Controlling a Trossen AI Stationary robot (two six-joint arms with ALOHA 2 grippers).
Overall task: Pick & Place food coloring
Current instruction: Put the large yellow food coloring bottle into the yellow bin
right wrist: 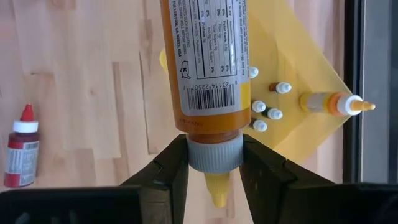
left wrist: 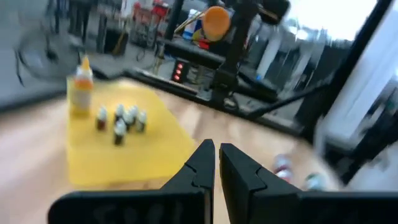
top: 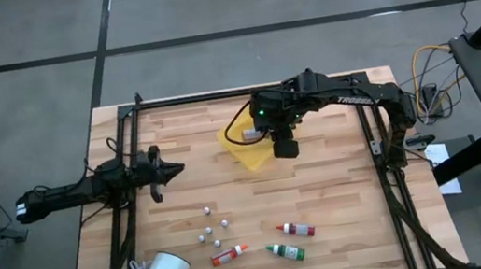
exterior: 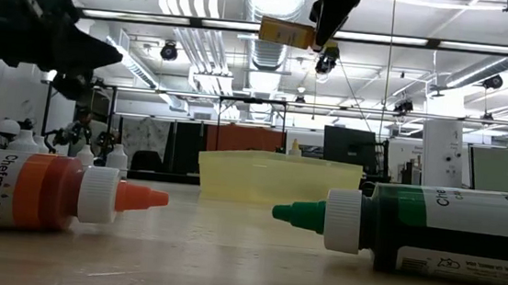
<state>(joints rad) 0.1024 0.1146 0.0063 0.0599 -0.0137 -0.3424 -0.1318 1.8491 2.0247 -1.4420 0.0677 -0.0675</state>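
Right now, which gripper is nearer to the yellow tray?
Right. The right gripper hangs over the yellow tray, holding a yellow bottle. The left gripper waits shut beside it, farther off.

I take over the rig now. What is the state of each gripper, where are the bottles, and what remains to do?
Right gripper: shut on the yellow-capped bottle, held by its cap above the yellow tray.
Left gripper: shut, empty, waiting over the table's left side.
Done: one bottle with an orange-yellow cap stands in the tray, beside several small vials.
Left: place the held bottle, then move the orange bottle, red bottle and green bottle, all lying on the table's near part.
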